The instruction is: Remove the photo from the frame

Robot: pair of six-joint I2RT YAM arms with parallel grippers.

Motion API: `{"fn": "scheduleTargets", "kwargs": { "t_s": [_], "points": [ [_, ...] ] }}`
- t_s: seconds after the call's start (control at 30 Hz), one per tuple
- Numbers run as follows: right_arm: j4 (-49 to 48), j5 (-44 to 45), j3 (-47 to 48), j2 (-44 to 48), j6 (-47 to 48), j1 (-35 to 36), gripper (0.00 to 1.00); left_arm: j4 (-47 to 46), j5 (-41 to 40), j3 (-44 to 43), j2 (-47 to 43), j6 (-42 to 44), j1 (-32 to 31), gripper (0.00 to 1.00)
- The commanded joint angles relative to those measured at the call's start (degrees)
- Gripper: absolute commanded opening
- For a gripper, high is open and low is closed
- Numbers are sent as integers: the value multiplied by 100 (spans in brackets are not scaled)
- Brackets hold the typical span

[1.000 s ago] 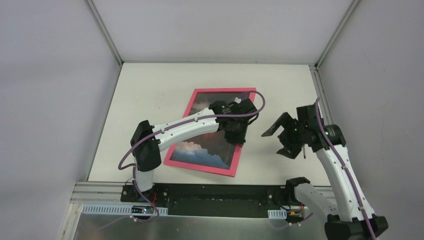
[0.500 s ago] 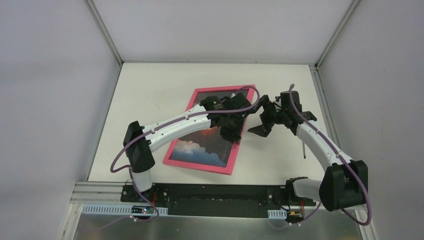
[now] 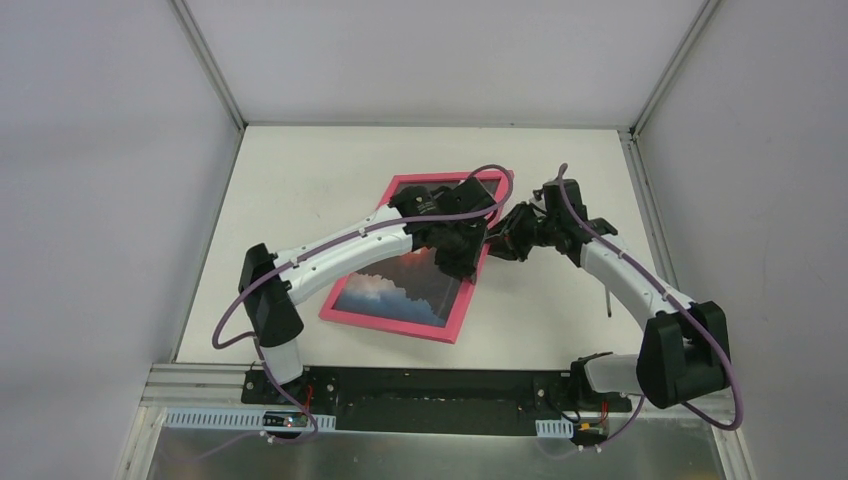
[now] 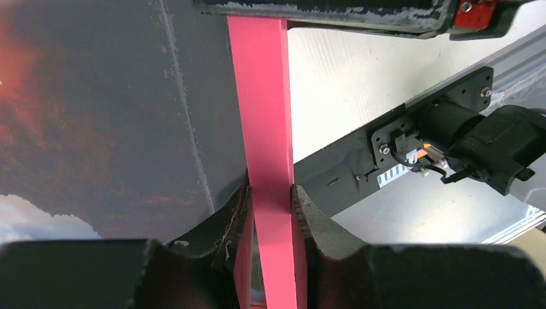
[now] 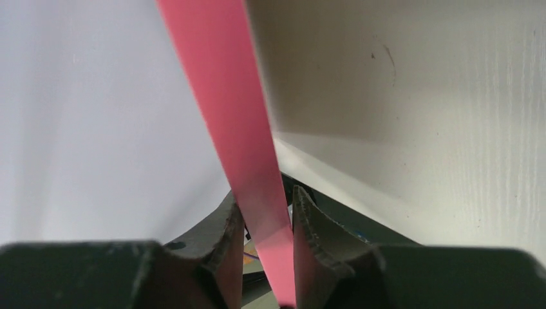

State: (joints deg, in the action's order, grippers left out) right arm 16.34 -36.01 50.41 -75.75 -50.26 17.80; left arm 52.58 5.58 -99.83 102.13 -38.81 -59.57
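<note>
The pink frame [image 3: 385, 322] sits mid-table with its right side raised, and the dark sunset photo [image 3: 400, 290] is still inside it. My left gripper [image 3: 466, 260] is shut on the frame's right border. In the left wrist view the pink strip [image 4: 261, 96] runs up between the jaws of that gripper [image 4: 270, 206], with the photo [image 4: 96, 129] to its left. My right gripper [image 3: 496, 244] meets the same border from the right, just beyond the left one. In the right wrist view the pink edge [image 5: 222, 96] passes between the closed-in jaws of the right gripper [image 5: 264, 219].
The white table [image 3: 300, 190] is walled at the back and both sides. A black and aluminium rail [image 3: 430, 405] carrying the arm bases runs along the near edge. The two gripper heads sit very close together at the frame's right border.
My right arm swung in from the right and its open jaws closed onto the frame's right border. The left gripper kept its hold, and the frame tilted and shifted slightly left.
</note>
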Motion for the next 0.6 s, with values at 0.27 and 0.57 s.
{"fn": "scheduleTargets", "kwargs": {
  "t_s": [0.27,0.57],
  "points": [
    [2147,824,1540,262,-371,86,0,497,-693,-1540,-299,392,-191,92],
    [4325,1890,3067,123,-699,127,0,1985,-2784,-3464,695,1422,-1085,92]
  ]
}}
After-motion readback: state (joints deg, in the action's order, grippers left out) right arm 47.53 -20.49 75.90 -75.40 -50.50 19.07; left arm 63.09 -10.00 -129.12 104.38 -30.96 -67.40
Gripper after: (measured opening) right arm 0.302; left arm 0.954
